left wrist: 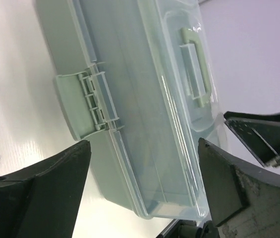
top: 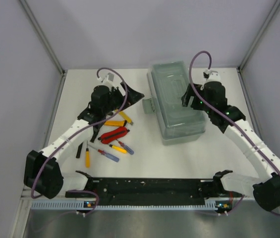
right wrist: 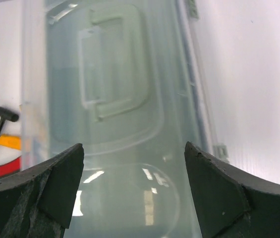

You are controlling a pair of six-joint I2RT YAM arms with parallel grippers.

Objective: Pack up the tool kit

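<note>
The tool kit (top: 176,101) is a grey-green box with a translucent lid lying shut on it, standing at the back right. Its handle (left wrist: 196,74) lies flat in the lid. A latch (left wrist: 78,106) sticks out from the left side. My left gripper (top: 130,94) hovers open to the left of the box, facing that side, with nothing between its fingers (left wrist: 143,148). My right gripper (top: 186,100) hangs open just above the lid (right wrist: 120,99), empty. Loose on the table lie yellow knives (top: 116,122), red-handled pliers (top: 114,134), screwdrivers (top: 111,151) and a small hammer (right wrist: 1,121).
A yellow-handled screwdriver (top: 87,157) and a black tool (top: 79,150) lie nearer the front left. A black rail (top: 149,187) runs along the near edge between the arm bases. Grey walls close in the table at the back and both sides.
</note>
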